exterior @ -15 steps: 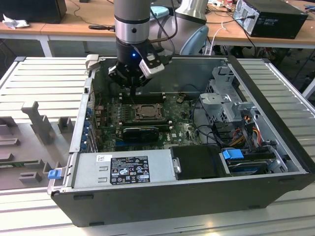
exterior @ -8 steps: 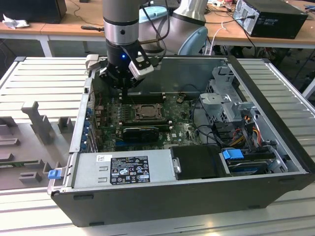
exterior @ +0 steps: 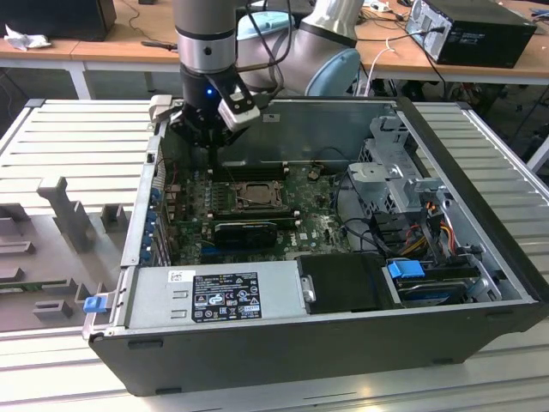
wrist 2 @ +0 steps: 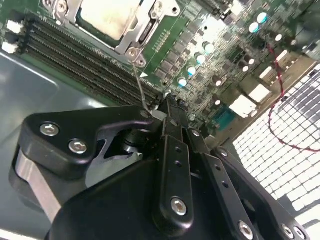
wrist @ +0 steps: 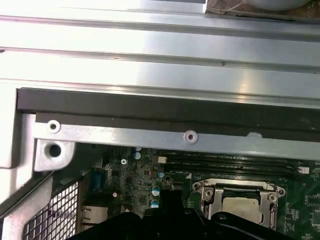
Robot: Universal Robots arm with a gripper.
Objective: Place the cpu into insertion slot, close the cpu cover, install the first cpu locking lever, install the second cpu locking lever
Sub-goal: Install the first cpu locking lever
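The cpu [wrist 2: 106, 17] lies flat in the insertion slot [exterior: 249, 196] on the green board, pale face up. The cpu cover [wrist 2: 146, 31] is down over it as a silvery frame; both also show in the first wrist view, cpu [wrist: 241, 206] and cover [wrist: 206, 190]. A thin wire locking lever [wrist 2: 140, 82] runs from the socket's corner to my fingertips. My gripper [wrist 2: 162, 106] is shut on the lever's free end. In the exterior view the gripper [exterior: 214, 161] hangs just beyond the socket's far-left corner, low inside the case.
Black memory slots [wrist 2: 75, 55] run alongside the socket. The case wall [wrist: 150, 135] stands close behind the gripper, with a fan grille to the gripper's left. The power supply [exterior: 214, 296] fills the near side, and a drive cage [exterior: 395, 172] with cables is on the exterior view's right.
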